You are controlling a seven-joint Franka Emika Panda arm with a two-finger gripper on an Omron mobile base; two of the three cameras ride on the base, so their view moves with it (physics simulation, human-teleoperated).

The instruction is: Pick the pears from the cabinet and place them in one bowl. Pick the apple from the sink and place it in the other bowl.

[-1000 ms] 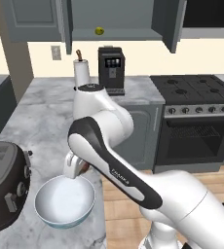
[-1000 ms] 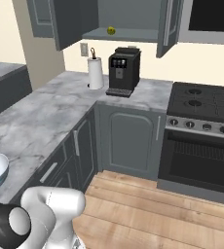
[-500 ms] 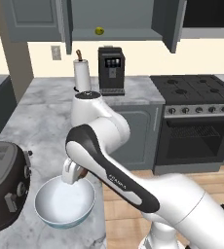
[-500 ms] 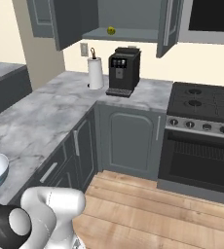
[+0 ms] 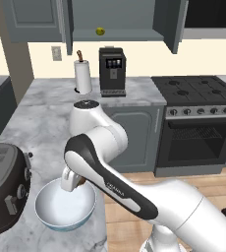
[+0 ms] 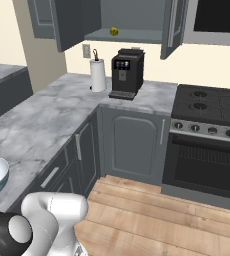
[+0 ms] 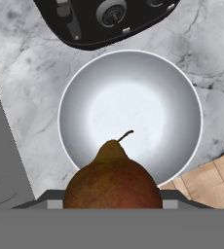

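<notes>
One brownish-red pear (image 7: pixel 112 180) sits pinched in your jaws, stem tipped up and away from the hand, filling the lower middle of the hand view. Your gripper (image 5: pixel 74 183) hangs above the near rim of the white and pale blue bowl (image 5: pixel 65 210), and in the hand view that bowl's white inner face lies directly past the pear with nothing in it. The bowl stands on the marble bench (image 5: pixel 41 117), close to its front edge, with wooden floor (image 6: pixel 152 220) showing past the rim. Just beside the bowl, on its far side from the floor edge, you have a dark toaster (image 5: pixel 3 187); the two look nearly touching in the left base view.

Further back along the bench stand a paper towel roll (image 5: pixel 83 77) and a black coffee machine (image 5: pixel 112 72), side by side against the wall. Above them the cabinet (image 6: pixel 132 20) has its doors open, and the yellow-green pear (image 5: pixel 100 31) rests on its shelf. A stove (image 6: pixel 207 145) stands to the right of the bench.
</notes>
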